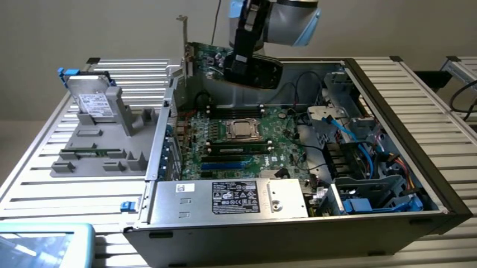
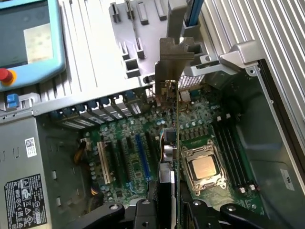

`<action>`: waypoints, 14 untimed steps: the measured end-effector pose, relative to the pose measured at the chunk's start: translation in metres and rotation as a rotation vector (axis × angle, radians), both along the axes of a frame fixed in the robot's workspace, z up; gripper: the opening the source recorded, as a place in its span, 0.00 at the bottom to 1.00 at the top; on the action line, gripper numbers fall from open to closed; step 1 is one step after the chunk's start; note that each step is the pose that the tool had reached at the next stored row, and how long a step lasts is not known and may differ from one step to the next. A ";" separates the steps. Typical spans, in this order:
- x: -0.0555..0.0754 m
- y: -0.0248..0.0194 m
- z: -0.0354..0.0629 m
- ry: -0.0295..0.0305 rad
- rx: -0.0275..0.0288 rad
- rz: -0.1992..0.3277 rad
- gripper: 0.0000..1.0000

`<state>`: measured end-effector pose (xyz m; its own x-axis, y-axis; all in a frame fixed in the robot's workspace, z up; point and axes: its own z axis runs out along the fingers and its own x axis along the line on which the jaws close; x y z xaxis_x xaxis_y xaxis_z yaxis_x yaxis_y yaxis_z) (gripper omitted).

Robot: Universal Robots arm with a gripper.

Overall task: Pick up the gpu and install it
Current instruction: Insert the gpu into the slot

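The gpu [image 1: 209,58] hangs upright above the back of the open computer case [image 1: 387,100], green face showing, its silver end bracket [image 1: 182,39] sticking up. My gripper [image 1: 252,66] is shut on the card's edge. In the wrist view the gpu [image 2: 177,138] appears edge-on, bracket [image 2: 175,57] at the far end, clamped between my dark fingers [image 2: 143,210]. It hovers over the large green motherboard [image 2: 128,143], between the CPU socket [image 2: 204,167] and the expansion slots, among them a blue slot [image 2: 139,152]. The card sits in no slot.
A grey hard drive with a white label [image 1: 93,103] stands on a grey fixture [image 1: 97,148] at the exterior view's left. The power supply [image 1: 231,198] fills the case front, with drive bays and blue cables [image 1: 365,184] at the right. A teach pendant [image 1: 44,245] lies at front left.
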<state>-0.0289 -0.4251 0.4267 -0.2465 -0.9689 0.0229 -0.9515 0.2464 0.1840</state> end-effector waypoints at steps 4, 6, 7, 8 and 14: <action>0.000 0.0000 -0.0014 -0.0145 -0.0006 0.071 0.28; 0.000 0.0000 -0.0022 -0.0247 -0.0012 0.105 0.28; 0.000 0.0000 -0.0025 -0.0303 -0.0018 0.119 0.28; 0.000 0.0000 -0.0028 -0.0368 -0.0023 0.133 0.28; 0.000 0.0000 -0.0037 -0.0697 -0.0084 0.184 0.28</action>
<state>-0.0289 -0.4252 0.4230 -0.0664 -0.9976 0.0203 -0.9910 0.0683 0.1148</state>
